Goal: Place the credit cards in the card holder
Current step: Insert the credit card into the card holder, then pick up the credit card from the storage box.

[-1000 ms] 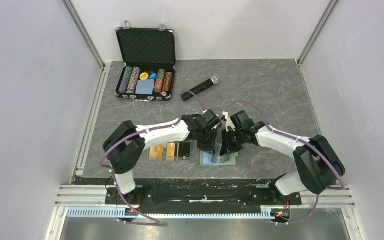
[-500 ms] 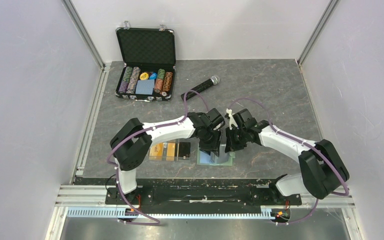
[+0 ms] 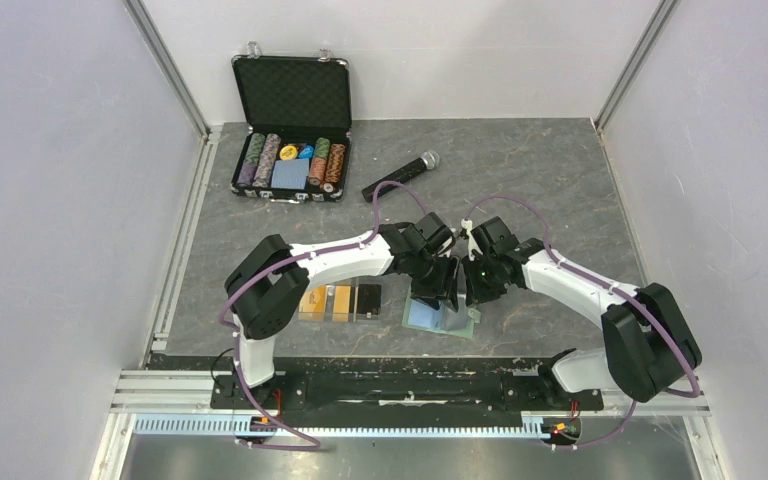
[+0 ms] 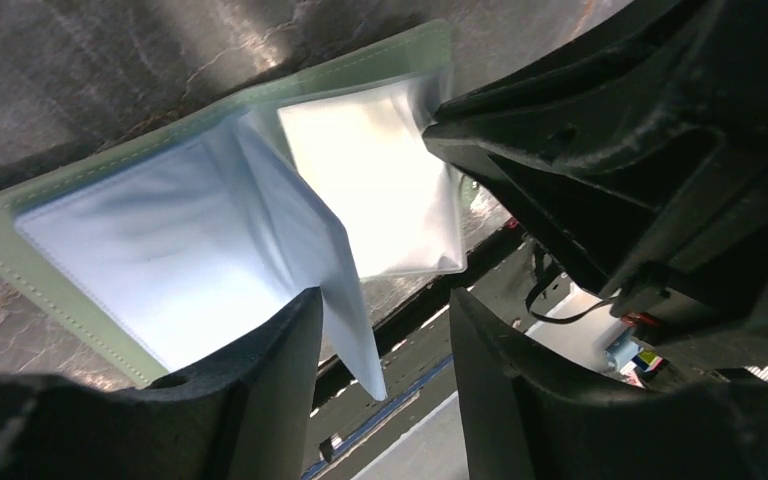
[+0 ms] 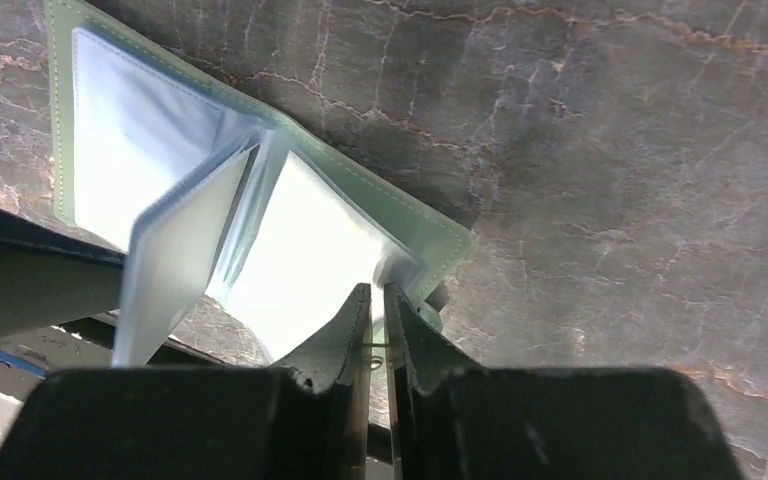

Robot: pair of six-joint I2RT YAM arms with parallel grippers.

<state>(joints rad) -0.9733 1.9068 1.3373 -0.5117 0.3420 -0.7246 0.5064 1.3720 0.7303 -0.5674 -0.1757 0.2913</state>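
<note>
The card holder point(image 3: 426, 316) lies open near the table's front, sage-green outside and light blue inside point(image 4: 160, 250). One clear sleeve leaf point(image 4: 345, 300) stands up from its spine between my left gripper's point(image 4: 380, 300) open fingers, close to the left finger and gripped by neither. My left gripper point(image 3: 438, 288) hovers over the holder. My right gripper point(image 5: 378, 292) is shut on the holder's right-hand edge point(image 5: 430, 240); in the top view it point(image 3: 472, 288) faces the left one. Three credit cards lie in a row to the left: orange point(image 3: 311, 302), gold-tan point(image 3: 340, 302), black point(image 3: 367, 301).
An open black case of poker chips point(image 3: 290, 165) with a blue block sits at the back left. A black microphone point(image 3: 400, 176) lies behind the arms. The table's front edge and metal rail point(image 3: 390, 385) run just below the holder.
My left gripper has gone from shut to open, letting the sleeve leaf go. Both grippers and the holder have shifted slightly to the right.
</note>
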